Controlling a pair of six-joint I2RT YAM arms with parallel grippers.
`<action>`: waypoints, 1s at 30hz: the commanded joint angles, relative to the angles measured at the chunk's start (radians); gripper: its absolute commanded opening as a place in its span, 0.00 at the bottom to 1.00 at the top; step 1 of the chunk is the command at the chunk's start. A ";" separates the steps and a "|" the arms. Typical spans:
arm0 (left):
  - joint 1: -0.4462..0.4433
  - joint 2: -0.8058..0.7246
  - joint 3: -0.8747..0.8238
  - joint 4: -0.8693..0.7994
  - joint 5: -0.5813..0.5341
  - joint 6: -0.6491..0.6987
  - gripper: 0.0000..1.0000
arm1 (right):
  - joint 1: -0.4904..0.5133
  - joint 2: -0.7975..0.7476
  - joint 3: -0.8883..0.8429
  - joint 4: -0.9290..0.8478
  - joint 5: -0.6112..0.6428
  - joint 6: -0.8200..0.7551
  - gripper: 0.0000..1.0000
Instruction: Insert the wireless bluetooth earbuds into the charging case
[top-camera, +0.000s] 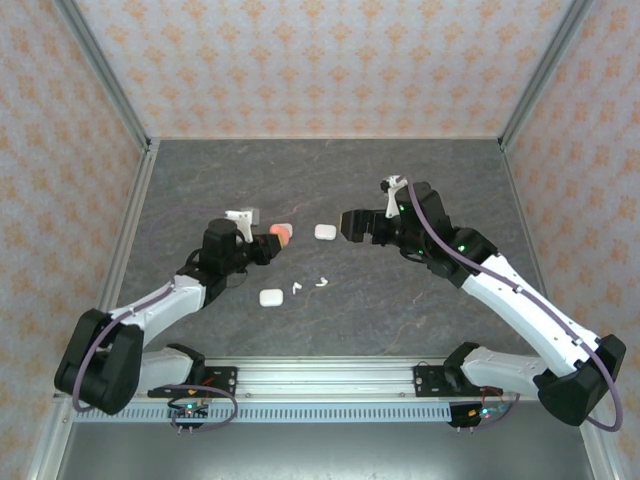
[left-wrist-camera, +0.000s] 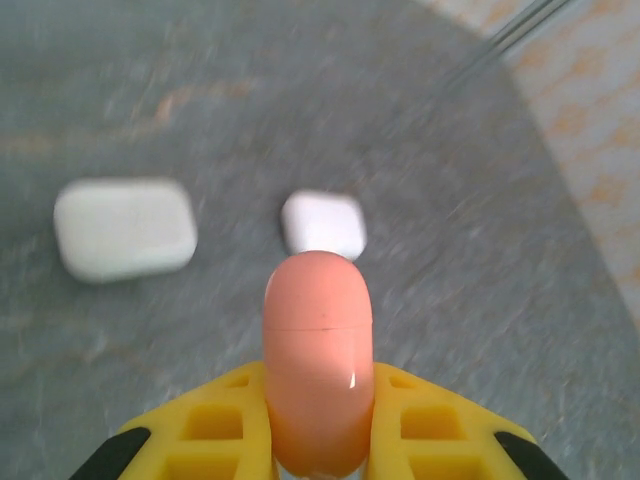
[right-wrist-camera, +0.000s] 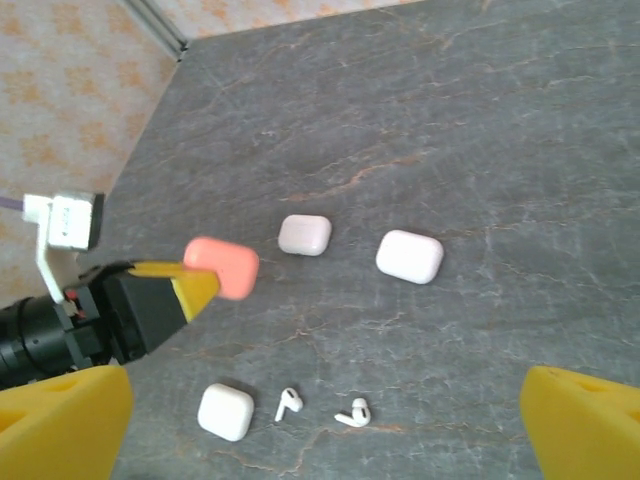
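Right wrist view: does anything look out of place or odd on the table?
Nothing damaged or spilled. Two white earbuds lie loose beside a white case, and the coral case in the left jaws looks closed.

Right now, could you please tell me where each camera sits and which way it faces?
Top external: above and behind, looking down at the table; both arms show.
Left wrist: looks forward along the left gripper, shut on the coral case.
Right wrist: looks down past the open right gripper at two earbuds.
Shared: the coral case.
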 joint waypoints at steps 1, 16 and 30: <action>0.000 0.030 -0.004 -0.036 0.013 -0.072 0.00 | -0.005 0.015 0.005 -0.029 0.049 0.011 1.00; 0.001 0.235 0.013 -0.035 0.000 -0.141 0.14 | -0.004 0.060 0.016 -0.052 0.029 -0.014 0.99; 0.043 0.084 0.068 -0.282 -0.166 -0.058 0.74 | 0.150 0.263 0.066 -0.054 -0.037 -0.240 0.99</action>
